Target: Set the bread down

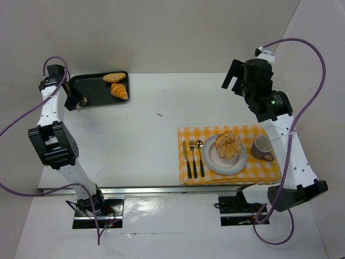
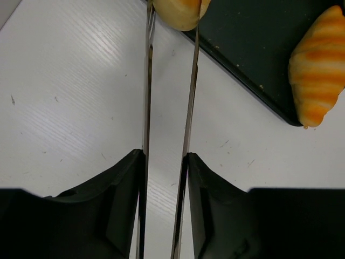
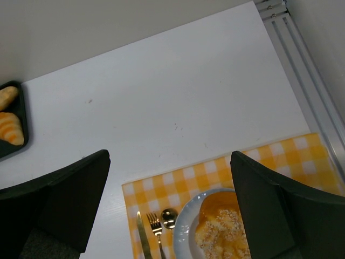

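Bread [image 1: 228, 144] topped with crumbs lies on the plate [image 1: 210, 162], judged placed. At the tray [image 2: 253, 38], the left gripper [image 2: 164, 162] clenches tongs [image 2: 188, 97] whose tips flank one croissant [image 2: 178, 11]; a second croissant [image 2: 318, 65] lies nearby. The right gripper [image 3: 170, 156] hangs spread, empty.

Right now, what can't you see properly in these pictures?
Left wrist view: the top edge cuts off the croissant, so whether the left gripper pinches it is unclear.
Right wrist view: the bottom edge cuts off the bread and plate.
Top view: the inside of the mug is too small.
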